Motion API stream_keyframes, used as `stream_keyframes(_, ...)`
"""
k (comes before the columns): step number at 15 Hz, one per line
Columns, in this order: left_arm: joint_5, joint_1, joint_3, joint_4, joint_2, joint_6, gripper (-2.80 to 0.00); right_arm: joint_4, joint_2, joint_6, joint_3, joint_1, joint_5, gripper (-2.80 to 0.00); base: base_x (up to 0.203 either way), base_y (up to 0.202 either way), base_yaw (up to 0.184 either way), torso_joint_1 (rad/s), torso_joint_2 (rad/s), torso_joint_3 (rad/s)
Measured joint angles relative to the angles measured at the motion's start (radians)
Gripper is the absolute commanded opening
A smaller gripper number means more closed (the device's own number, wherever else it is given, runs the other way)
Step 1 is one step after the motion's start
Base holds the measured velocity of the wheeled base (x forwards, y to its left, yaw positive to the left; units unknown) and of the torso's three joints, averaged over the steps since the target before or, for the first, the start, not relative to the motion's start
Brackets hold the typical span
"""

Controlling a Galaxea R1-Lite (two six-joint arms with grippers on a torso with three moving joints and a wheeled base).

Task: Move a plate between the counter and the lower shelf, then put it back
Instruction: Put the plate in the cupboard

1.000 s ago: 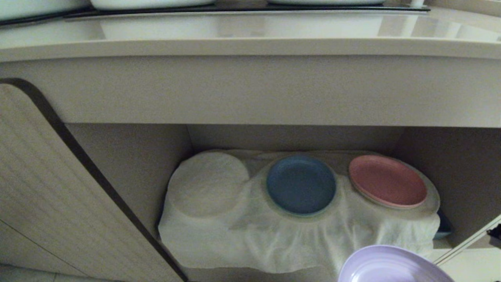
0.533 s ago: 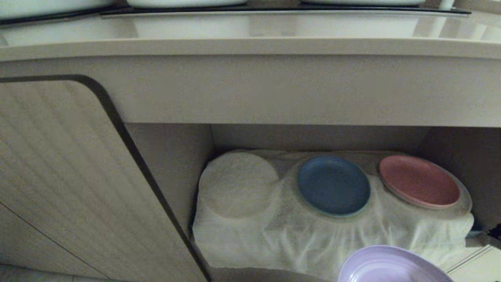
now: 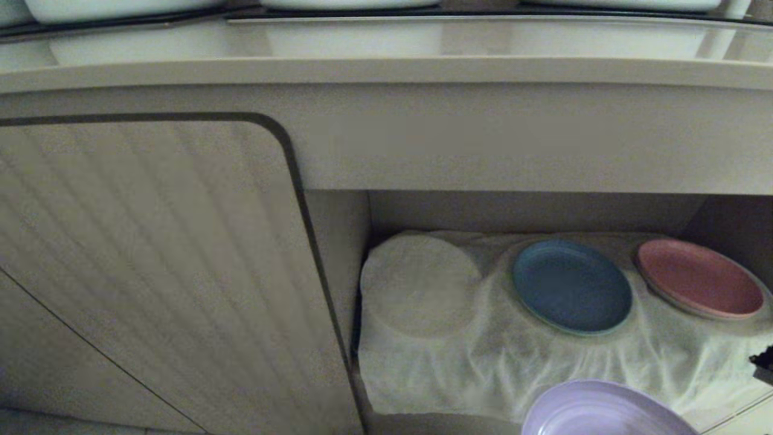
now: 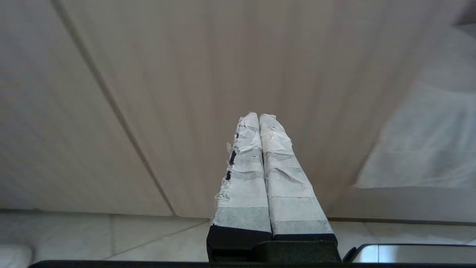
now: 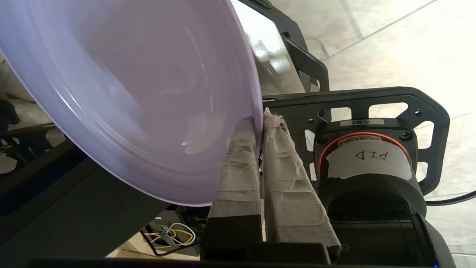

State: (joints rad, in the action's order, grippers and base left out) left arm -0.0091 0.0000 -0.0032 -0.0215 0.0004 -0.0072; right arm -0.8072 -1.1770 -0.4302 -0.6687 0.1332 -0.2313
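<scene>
Where the counter (image 3: 386, 66) spans the frame's top, the lower shelf (image 3: 664, 208) below holds blue plate (image 3: 570, 285) and pink plate (image 3: 700, 285) on white cloth (image 3: 513, 362); right gripper (image 5: 259, 121) pinches the plate (image 5: 141, 96), left gripper (image 4: 259, 116) clenched empty.

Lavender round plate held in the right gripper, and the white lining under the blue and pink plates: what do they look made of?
The lavender round plate looks like smooth moulded plastic, semi-glossy, judging by soft highlights and concentric ridges. The white lining looks like thin matte cloth: it wrinkles and drapes over the lower shelf's front.
</scene>
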Motion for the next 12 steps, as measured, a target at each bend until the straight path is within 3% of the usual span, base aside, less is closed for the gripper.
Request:
stream_keyframes(8,0.0,0.0,0.0,0.0,0.0,0.0,-2.8,0.0,0.0,0.0,0.0,0.0,0.0,-2.8,0.0,0.193,-0.002,0.003,0.0,0.002)
stream_keyframes(12,0.0,0.0,0.0,0.0,0.0,0.0,-2.8,-0.001,0.002,0.0,0.004,0.0,0.0,-2.8,0.0,0.049,-0.002,0.001,0.0,0.003)
